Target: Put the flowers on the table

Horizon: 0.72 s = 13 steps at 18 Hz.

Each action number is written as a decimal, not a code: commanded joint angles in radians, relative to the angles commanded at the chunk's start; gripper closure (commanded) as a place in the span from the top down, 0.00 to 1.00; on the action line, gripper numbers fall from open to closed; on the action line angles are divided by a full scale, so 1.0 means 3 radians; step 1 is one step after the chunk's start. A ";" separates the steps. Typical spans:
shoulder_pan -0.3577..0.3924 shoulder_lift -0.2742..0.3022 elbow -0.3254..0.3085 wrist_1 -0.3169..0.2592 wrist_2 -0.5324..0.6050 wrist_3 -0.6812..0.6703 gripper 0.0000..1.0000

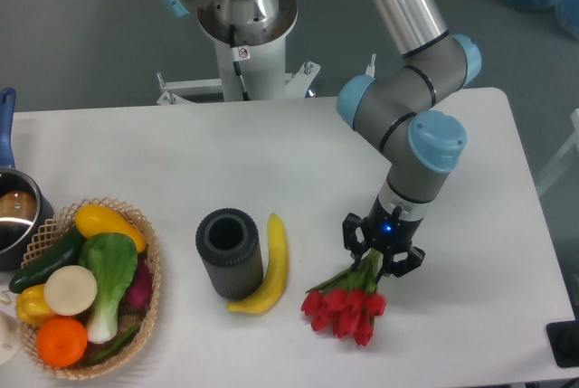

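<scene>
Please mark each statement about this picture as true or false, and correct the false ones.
1. The flowers lie near the front edge of the table, to the right of the banana. True.
2. The banana lies inside the wicker basket. False: it lies on the table, against the dark cylinder.
3. The end effector is at the stem end of the flowers. True.
4. The dark cylinder stands to the right of the flowers. False: it stands to their left, beyond the banana.
5. The wicker basket holds vegetables and fruit. True.
</scene>
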 joint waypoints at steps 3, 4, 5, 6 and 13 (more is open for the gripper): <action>0.0025 0.0148 -0.0010 -0.0010 0.0000 -0.0015 1.00; 0.0036 0.0225 -0.0010 -0.0010 0.0005 -0.0015 1.00; 0.0066 0.0306 -0.0010 -0.0015 0.0020 -0.0020 1.00; 0.0077 0.0388 -0.0010 -0.0020 0.0041 -0.0031 1.00; 0.0077 0.0752 -0.0097 -0.0046 0.0409 0.0127 1.00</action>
